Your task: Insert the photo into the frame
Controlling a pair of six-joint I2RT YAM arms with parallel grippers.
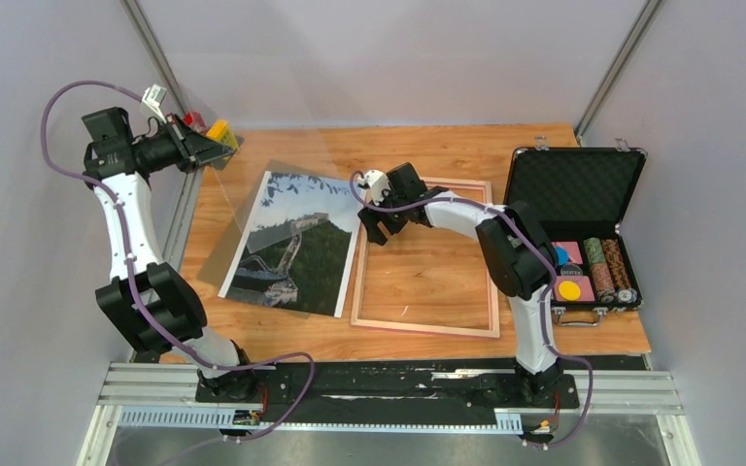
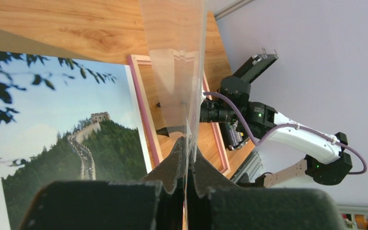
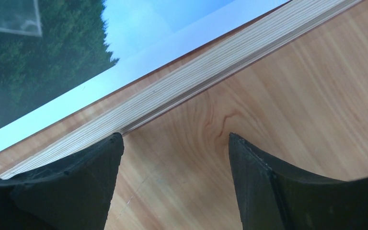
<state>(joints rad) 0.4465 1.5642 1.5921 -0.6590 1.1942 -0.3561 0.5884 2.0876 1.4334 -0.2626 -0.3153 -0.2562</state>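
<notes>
Left gripper (image 2: 188, 148) pinches the clear sheet (image 2: 175, 57) (above the photo (image 1: 301, 262)); right gripper (image 3: 175, 143) gapes empty over the frame (image 3: 196, 72) edge

The photo (image 1: 296, 248) lies left of the frame (image 1: 425, 327); the case (image 1: 573, 189) stands right.

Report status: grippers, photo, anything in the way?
Left gripper shut on clear pane, held up off the table. Right gripper open, low at frame rail nearest photo. Photo flat beside frame, not in. Pane hangs above photo.
</notes>
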